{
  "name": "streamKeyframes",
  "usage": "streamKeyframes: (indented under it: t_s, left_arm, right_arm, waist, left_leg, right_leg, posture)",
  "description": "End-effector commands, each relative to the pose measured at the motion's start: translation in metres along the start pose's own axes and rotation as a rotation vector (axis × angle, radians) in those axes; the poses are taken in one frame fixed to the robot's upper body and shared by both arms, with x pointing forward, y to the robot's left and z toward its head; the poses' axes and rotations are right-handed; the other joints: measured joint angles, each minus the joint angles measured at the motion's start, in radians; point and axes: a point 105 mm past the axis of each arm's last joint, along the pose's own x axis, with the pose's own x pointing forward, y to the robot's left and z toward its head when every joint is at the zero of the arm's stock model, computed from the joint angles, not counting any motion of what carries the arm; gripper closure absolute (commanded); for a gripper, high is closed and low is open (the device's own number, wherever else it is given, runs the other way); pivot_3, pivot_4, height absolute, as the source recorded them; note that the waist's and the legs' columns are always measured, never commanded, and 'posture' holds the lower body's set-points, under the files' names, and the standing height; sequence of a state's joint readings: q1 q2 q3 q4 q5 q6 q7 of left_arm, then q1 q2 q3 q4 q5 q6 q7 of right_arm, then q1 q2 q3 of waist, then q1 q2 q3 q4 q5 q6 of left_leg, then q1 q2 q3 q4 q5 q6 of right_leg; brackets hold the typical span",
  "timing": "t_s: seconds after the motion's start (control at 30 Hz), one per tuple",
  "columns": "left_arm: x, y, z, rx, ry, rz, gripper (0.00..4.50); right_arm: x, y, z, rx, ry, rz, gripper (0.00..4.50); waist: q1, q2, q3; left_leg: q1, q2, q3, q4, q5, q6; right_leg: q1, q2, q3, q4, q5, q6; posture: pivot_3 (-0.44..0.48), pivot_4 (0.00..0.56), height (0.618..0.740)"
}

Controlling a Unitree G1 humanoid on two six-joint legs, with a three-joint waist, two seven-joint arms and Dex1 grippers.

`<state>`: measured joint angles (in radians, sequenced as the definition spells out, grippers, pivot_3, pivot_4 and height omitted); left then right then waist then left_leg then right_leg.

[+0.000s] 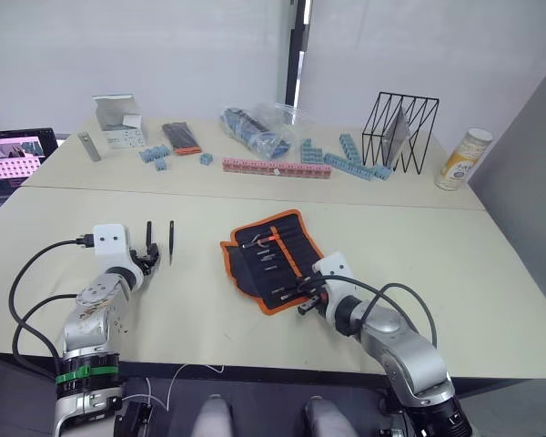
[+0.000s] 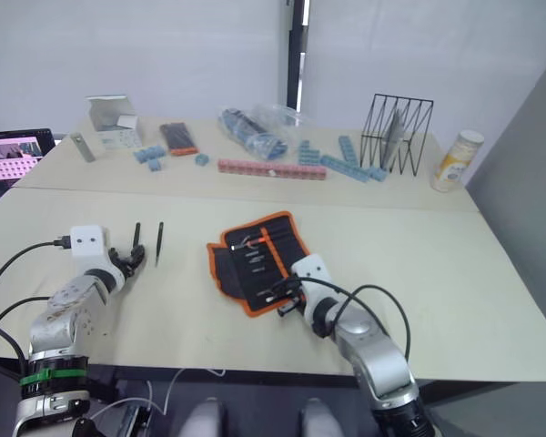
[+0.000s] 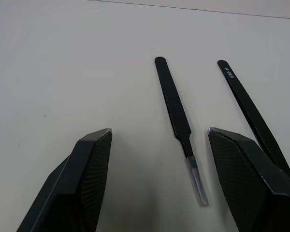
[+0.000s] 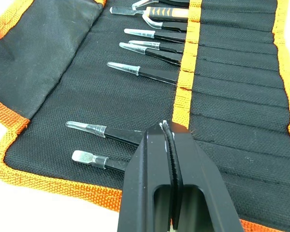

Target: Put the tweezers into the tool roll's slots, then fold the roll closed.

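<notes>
Pale bench (image 1: 491, 273) under white walls; the tool roll (image 1: 271, 259) lies open at centre. Right end effector (image 4: 170, 145) clenched over it. Left end effector (image 3: 157, 159) released around the tweezers (image 3: 176, 113) at nine o'clock.

tool roll (image 4: 111, 87): coarse woven black cloth, orange woven edging | tweezers (image 3: 176, 113): smooth matt black, clear glossy tip caps | table (image 3: 63, 72): smooth matt beige | left gripper (image 3: 159, 181): textured matt black fingers

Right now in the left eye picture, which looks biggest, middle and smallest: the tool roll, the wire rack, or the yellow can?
1. Tool roll or wire rack; they're close in size, and the roll lies nearer, so unsure.
2. The other of those two.
3. Yellow can, clearly smallest.
</notes>
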<state>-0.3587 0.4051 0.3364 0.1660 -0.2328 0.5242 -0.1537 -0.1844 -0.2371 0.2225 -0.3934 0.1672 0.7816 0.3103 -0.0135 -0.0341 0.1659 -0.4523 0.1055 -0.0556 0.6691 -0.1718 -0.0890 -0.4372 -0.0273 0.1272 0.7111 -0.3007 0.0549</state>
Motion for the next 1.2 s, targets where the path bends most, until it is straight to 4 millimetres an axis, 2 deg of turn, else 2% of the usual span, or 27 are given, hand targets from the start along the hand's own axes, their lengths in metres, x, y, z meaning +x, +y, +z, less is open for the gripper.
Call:
streamKeyframes:
  t_s: [0.03, 0.1, 0.23, 0.37, 0.5, 0.6, 0.67, 0.77, 0.9, 1.0, 1.1, 1.2]
  left_arm:
    - [0.006, -0.015, -0.016, -0.010, 0.048, -0.072, 2.55]
    - [0.007, -0.021, -0.018, 0.016, 0.045, -0.103, 3.30]
    - [0.011, -0.023, -0.019, 0.002, 0.039, -0.120, 4.46]
    - [0.012, -0.013, -0.014, 0.011, 0.024, -0.108, 4.46]
    - [0.010, -0.001, 0.004, 0.020, -0.036, -0.089, 4.46]
    - [0.001, 0.002, 0.038, 0.083, -0.131, -0.120, 4.46]
    - [-0.007, -0.006, 0.058, 0.130, -0.180, -0.184, 4.46]
    - [-0.023, -0.039, 0.078, 0.214, -0.200, -0.385, 4.46]
    - [-0.050, -0.104, 0.080, 0.253, -0.145, -0.745, 4.46]
    - [-0.066, -0.147, 0.071, 0.264, -0.090, -0.953, 4.46]
    - [-0.075, -0.181, 0.053, 0.366, -0.036, -1.078, 4.46]
    - [-0.083, -0.194, 0.037, 0.438, 0.036, -1.144, 4.46]
  right_arm:
    - [-0.004, -0.002, -0.010, 0.011, 0.042, -0.024, 4.50]
    - [-0.006, -0.001, -0.012, 0.014, 0.046, -0.026, 4.50]
    - [-0.008, 0.000, -0.014, 0.014, 0.057, -0.025, 4.50]
    - [-0.009, -0.002, -0.014, 0.015, 0.056, -0.035, 4.50]
    - [-0.008, -0.002, -0.013, 0.018, 0.053, -0.039, 4.50]
    - [-0.008, -0.002, -0.015, 0.022, 0.056, -0.039, 4.50]
    - [-0.008, -0.002, -0.015, 0.023, 0.058, -0.039, 4.50]
    - [-0.008, -0.002, -0.016, 0.026, 0.062, -0.039, 4.50]
    - [-0.008, -0.001, -0.018, 0.030, 0.065, -0.036, 4.50]
    - [-0.008, -0.001, -0.018, 0.034, 0.067, -0.038, 4.50]
    - [-0.009, 0.001, -0.019, 0.038, 0.067, -0.042, 4.50]
    - [-0.011, 0.000, -0.019, 0.043, 0.066, -0.054, 4.50]
  waist:
    - [0.005, 0.002, -0.001]
    - [0.010, 0.002, -0.001]
    - [0.022, 0.003, -0.001]
    - [0.025, 0.003, -0.001]
    - [0.023, 0.003, -0.001]
    - [0.020, 0.002, -0.001]
    - [0.016, -0.002, 0.001]
    - [0.013, -0.004, 0.001]
    - [0.014, -0.004, 0.002]
    - [0.008, -0.004, 0.002]
    - [-0.002, -0.004, 0.002]
    - [-0.008, -0.003, 0.002]
  left_leg:
    - [0.000, 0.000, 0.000, 0.000, 0.000, 0.000]
    - [0.000, -0.001, 0.000, 0.000, 0.000, 0.000]
    - [0.000, -0.002, 0.000, 0.000, 0.000, 0.000]
    - [0.000, -0.002, 0.000, 0.000, 0.000, -0.001]
    - [0.000, -0.002, 0.000, 0.000, -0.001, -0.001]
    - [-0.001, -0.001, 0.000, 0.000, 0.000, -0.001]
    - [-0.004, -0.001, -0.001, 0.000, 0.000, -0.001]
    - [-0.005, -0.001, -0.001, 0.000, 0.000, 0.000]
    - [-0.005, -0.001, -0.001, 0.000, 0.000, 0.000]
    - [-0.006, -0.001, -0.001, 0.000, 0.000, -0.001]
    - [-0.005, -0.001, -0.001, 0.000, 0.001, 0.002]
    - [-0.005, -0.001, -0.001, -0.001, 0.003, 0.006]
  right_leg:
    - [0.000, 0.000, 0.000, 0.000, 0.000, 0.000]
    - [0.000, 0.000, 0.000, 0.000, 0.000, 0.000]
    - [0.000, -0.001, 0.001, -0.001, 0.000, 0.000]
    - [0.000, -0.001, 0.001, -0.001, 0.000, 0.000]
    - [0.000, -0.001, 0.001, -0.001, 0.000, 0.000]
    - [0.000, 0.000, 0.001, -0.001, 0.000, 0.000]
    - [-0.002, 0.000, 0.000, -0.001, 0.000, 0.000]
    - [-0.003, 0.000, 0.000, -0.001, 0.000, 0.000]
    - [-0.002, 0.000, 0.000, -0.002, 0.000, 0.000]
    - [-0.002, 0.000, 0.000, -0.002, 0.000, 0.000]
    - [-0.002, 0.000, 0.000, -0.001, 0.000, 0.000]
    - [-0.003, 0.000, 0.001, -0.001, 0.000, 0.000]
  posture:
    - [0.000, 0.150, 0.663]
    - [0.000, 0.150, 0.663]
    - [0.000, 0.150, 0.663]
    - [0.000, 0.150, 0.663]
    - [0.000, 0.150, 0.663]
    - [0.000, 0.150, 0.663]
    - [0.000, 0.150, 0.663]
    - [0.000, 0.150, 0.663]
    - [0.000, 0.150, 0.663]
    - [0.000, 0.150, 0.663]
    - [0.000, 0.150, 0.663]
    - [0.000, 0.150, 0.663]
